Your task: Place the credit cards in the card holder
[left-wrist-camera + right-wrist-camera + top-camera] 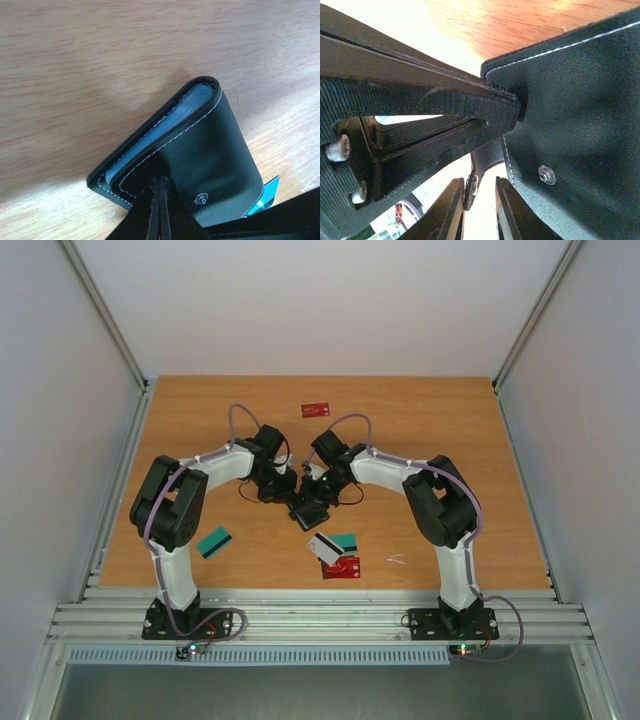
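Observation:
The black card holder [310, 513] hangs between both arms at the table's middle. My left gripper [161, 200] is shut on the edge of its outer flap [220, 150]; the pale blue inside [150, 142] shows along the fold. In the right wrist view the card holder [580, 100] fills the right side. Its clasp tab [485, 160] hangs between the fingers of my right gripper [480, 210], which is narrowly open; the tab touches only the left finger. Credit cards lie on the table: a red one [316, 409] far back, a teal one [214, 542], and a white, teal and red cluster [335, 552].
The wooden table [450, 440] is walled by white panels on three sides, with a metal rail [320, 615] along the near edge. A small white scrap [397, 560] lies at the front right. The left gripper's fingers [445, 107] cross the right wrist view.

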`<action>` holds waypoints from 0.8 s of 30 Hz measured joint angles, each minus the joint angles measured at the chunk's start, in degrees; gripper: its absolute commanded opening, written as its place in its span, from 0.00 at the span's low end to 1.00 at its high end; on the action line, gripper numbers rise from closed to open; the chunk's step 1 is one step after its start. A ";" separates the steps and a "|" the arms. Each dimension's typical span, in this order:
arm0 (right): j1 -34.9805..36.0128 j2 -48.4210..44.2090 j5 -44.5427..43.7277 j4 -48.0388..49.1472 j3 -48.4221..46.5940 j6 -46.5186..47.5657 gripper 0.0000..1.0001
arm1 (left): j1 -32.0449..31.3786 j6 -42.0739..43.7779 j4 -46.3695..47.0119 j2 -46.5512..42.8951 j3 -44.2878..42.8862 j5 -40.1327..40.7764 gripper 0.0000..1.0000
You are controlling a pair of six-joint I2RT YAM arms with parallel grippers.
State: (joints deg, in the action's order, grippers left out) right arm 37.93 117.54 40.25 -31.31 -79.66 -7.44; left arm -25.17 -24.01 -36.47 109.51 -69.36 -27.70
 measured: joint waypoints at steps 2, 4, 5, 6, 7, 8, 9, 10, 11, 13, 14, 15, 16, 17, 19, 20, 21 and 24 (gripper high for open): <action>0.00 0.02 0.00 0.02 0.00 -0.11 0.14 | 0.00 0.02 0.00 0.00 0.00 0.00 0.00; 0.00 0.11 0.02 0.04 -0.02 -0.35 0.12 | 0.00 0.09 -0.02 0.00 0.00 0.02 0.00; 0.00 0.17 0.02 0.07 -0.02 -0.48 0.11 | 0.00 0.20 -0.02 0.00 0.00 0.02 0.00; 0.00 0.28 0.04 0.09 -0.04 -0.57 0.09 | 0.00 0.28 -0.04 0.00 0.00 0.04 0.00; 0.00 0.39 0.04 0.09 -0.11 -0.61 0.07 | 0.00 0.39 -0.04 0.00 0.00 0.04 0.00; 0.00 0.61 0.04 0.11 -0.22 -0.70 0.05 | 0.00 0.50 -0.07 0.00 0.00 0.07 0.00; 0.00 0.74 0.04 0.13 -0.33 -0.66 0.04 | 0.00 0.57 -0.09 0.00 0.00 0.13 0.00; 0.00 0.90 0.04 0.11 -0.50 -0.79 0.02 | 0.00 0.74 -0.11 -0.04 0.00 0.24 0.00; 0.00 0.96 0.04 0.07 -0.63 -0.70 0.01 | -0.02 0.94 -0.15 -0.09 0.00 0.33 0.00; 0.00 1.01 0.00 -0.24 -0.98 -0.57 0.01 | -0.11 1.57 -0.26 -0.20 0.00 0.76 0.00; 0.00 1.01 -0.13 -0.59 -1.29 -0.50 0.01 | -0.20 1.84 -0.44 -0.33 -0.02 1.18 0.00; 0.00 1.01 -0.37 -1.16 -1.73 -0.39 0.01 | -0.22 2.14 -0.74 -0.44 -0.02 1.64 0.00; 0.00 1.01 -0.59 -1.70 -2.16 -0.24 0.01 | -0.26 2.51 -1.03 -0.57 -0.02 2.05 0.00; 0.00 1.01 -0.87 -2.34 -2.75 -0.07 0.01 | -0.28 2.91 -1.31 -0.63 -0.07 2.49 0.00; 0.00 1.01 -1.53 -3.58 -3.74 0.42 0.01 | -0.33 3.61 -2.03 -0.76 -0.22 3.34 0.00; 0.00 1.01 -1.88 -4.15 -4.11 0.70 0.01 | -0.37 3.98 -2.36 -0.81 -0.31 3.78 0.00; 0.00 1.01 -2.29 -4.83 -4.48 0.98 0.01 | -0.44 4.26 -2.60 -0.85 -0.33 4.11 0.00; 0.00 1.03 -3.21 -6.12 -4.83 1.81 0.01 | -0.52 5.16 -3.43 -1.09 -0.35 5.03 0.00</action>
State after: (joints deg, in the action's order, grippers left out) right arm 37.93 118.56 37.04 -37.43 -84.49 -5.63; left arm -25.69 -18.85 -39.90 108.42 -69.71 -22.68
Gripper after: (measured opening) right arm 0.051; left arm 0.008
